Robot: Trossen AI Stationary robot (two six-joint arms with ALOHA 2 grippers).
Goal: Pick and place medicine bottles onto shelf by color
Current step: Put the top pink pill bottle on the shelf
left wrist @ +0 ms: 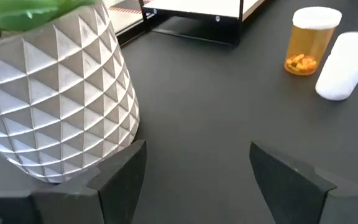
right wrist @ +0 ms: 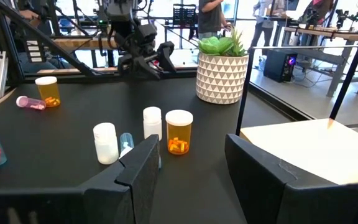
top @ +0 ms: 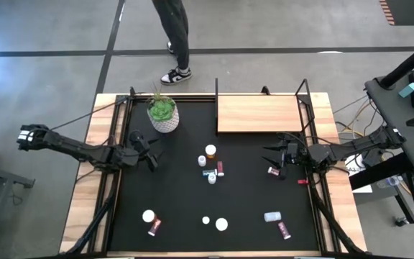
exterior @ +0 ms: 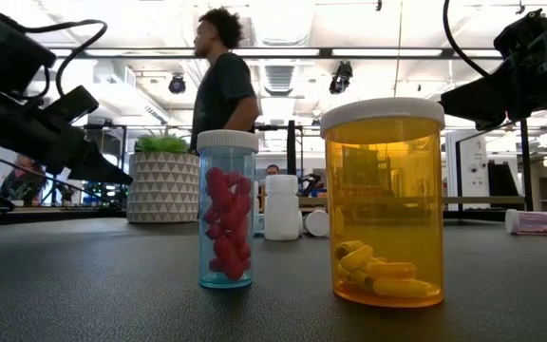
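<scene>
We've got the left tool (top: 152, 160) low on the tabletop (top: 178, 216) just beside the plant pot (top: 163, 115), fingers apart and empty. Our right tool (top: 273, 157) sits beside the shelf (top: 259, 114), fingers also apart, gripping nothing. The bottles lie scattered mid-mat: an orange one (top: 210, 151), a pink one (top: 221, 168), others nearer the front edge. The shelf is bare.

Bright, even overhead ceiling light — soft shadows, mild glare on the shelf (right wrist: 316, 146).
</scene>
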